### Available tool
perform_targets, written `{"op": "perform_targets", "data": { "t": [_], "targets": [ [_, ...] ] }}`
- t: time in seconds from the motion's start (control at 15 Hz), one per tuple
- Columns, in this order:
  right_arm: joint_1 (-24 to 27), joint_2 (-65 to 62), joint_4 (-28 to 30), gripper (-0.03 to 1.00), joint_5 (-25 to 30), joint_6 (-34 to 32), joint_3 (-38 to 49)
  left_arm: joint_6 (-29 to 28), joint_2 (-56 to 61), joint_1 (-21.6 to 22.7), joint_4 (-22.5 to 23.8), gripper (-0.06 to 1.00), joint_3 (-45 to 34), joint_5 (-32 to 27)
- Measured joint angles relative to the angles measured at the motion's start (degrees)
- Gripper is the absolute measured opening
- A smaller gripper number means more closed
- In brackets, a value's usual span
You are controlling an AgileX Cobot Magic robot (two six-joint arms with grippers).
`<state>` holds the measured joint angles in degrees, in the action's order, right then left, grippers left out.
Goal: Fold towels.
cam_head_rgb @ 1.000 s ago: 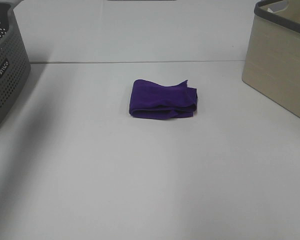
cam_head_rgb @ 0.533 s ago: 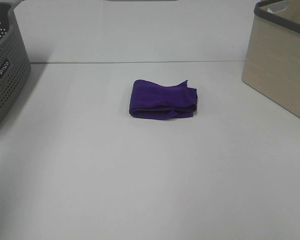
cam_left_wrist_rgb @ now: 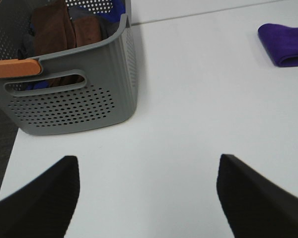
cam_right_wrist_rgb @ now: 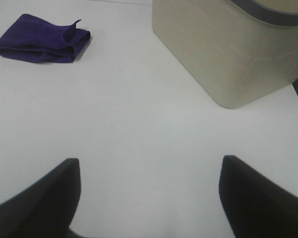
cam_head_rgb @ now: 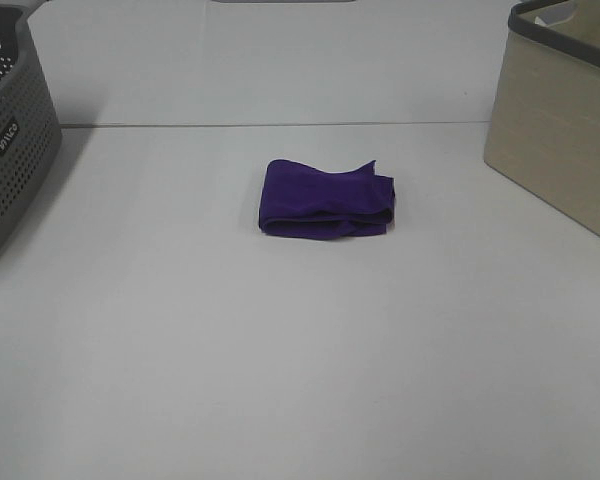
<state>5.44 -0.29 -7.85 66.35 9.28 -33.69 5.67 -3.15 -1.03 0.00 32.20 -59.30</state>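
— Looking at the purple towel (cam_head_rgb: 326,199), it lies folded mid-frame on the white bench (cam_head_rgb: 280,350), one corner poking up at its right end.

— Both idle: left end effector (cam_left_wrist_rgb: 148,198) and right end effector (cam_right_wrist_rgb: 149,198) have fingers spread apart, holding nothing.

— Risk?

— Likely that loose corner: a grab there could drag layers open. The grey perforated basket (cam_head_rgb: 10,130) and beige bin (cam_head_rgb: 560,130) flank any wide swing.

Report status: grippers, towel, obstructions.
Left gripper open, empty. Right gripper open, empty. Deep purple soft towel folded mid-table, untouched. Nothing blocking it.
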Motion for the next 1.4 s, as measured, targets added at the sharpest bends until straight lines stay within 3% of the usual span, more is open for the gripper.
{"op": "perform_targets", "data": {
  "t": [0.13,0.33,0.73,1.4],
  "targets": [
    [0.0,0.0,0.0,0.76,-4.41,-0.11,3.32,0.0,3.32,0.0,-2.52,0.71,-1.89,-1.89],
    [-0.06,0.0,0.0,0.76,-5.9,-0.11,4.47,0.0,3.44,0.0,-3.04,0.71,-3.09,-0.97],
    [-4.3,0.0,-0.46,0.76,-5.9,-0.11,4.87,0.0,3.44,0.0,-3.21,0.71,-3.09,-0.97],
    [-4.3,0.0,-0.52,0.76,-5.9,-0.17,4.87,0.06,3.44,0.0,-3.5,0.71,-3.09,-0.97]
  ]
}}
